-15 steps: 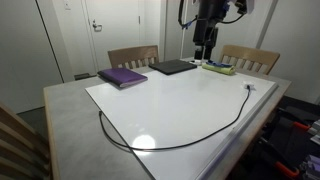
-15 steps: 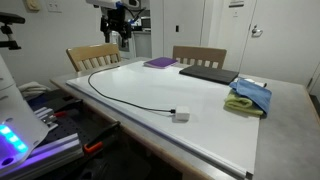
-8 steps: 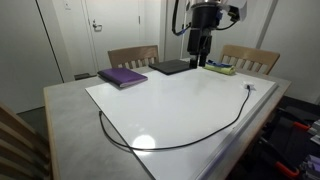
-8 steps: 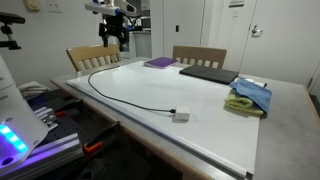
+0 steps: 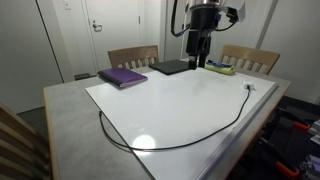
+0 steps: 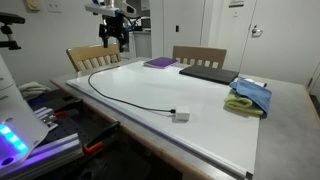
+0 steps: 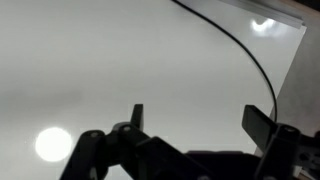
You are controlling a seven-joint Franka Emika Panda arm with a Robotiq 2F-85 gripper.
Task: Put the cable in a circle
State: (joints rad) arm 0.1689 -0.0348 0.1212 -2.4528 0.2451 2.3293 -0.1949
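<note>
Gripper (image 5: 197,60) open, slightly lower since earlier; cable (image 5: 150,150) unmoved.

In an exterior view, the cable (image 5: 215,133) lies on the desk (image 5: 170,105) in an open arc running from 9 o'clock through 6 to 3 o'clock. A book (image 5: 122,77) sits at 10 o'clock, a laptop (image 5: 172,67) at 12 and a cloth (image 5: 219,69) at 1. The claw (image 5: 197,58) hangs above the desk near the cable. A chair (image 5: 133,56) stands behind the book.
</note>
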